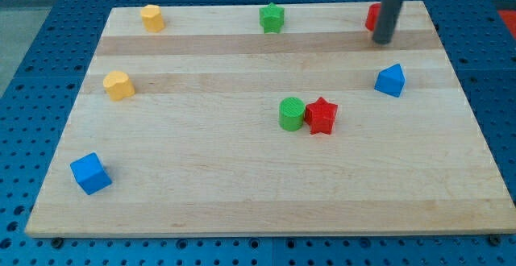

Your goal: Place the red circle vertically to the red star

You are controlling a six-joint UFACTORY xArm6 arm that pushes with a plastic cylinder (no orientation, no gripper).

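The red star [322, 115] lies right of the board's middle, touching the green circle [291, 114] on its left. A red block [372, 16], mostly hidden behind the rod, sits near the top right edge; its shape cannot be made out. My tip [382, 41] is at that red block's lower right side, touching or nearly touching it. The rod rises out of the view's top.
A wooden board [242, 185] on a blue pegboard table. A green star [272, 18] at top centre, a yellow block [152, 17] at top left, a yellow block [118, 85] at left, a blue cube [90, 173] at bottom left, a blue block [390, 80] at right.
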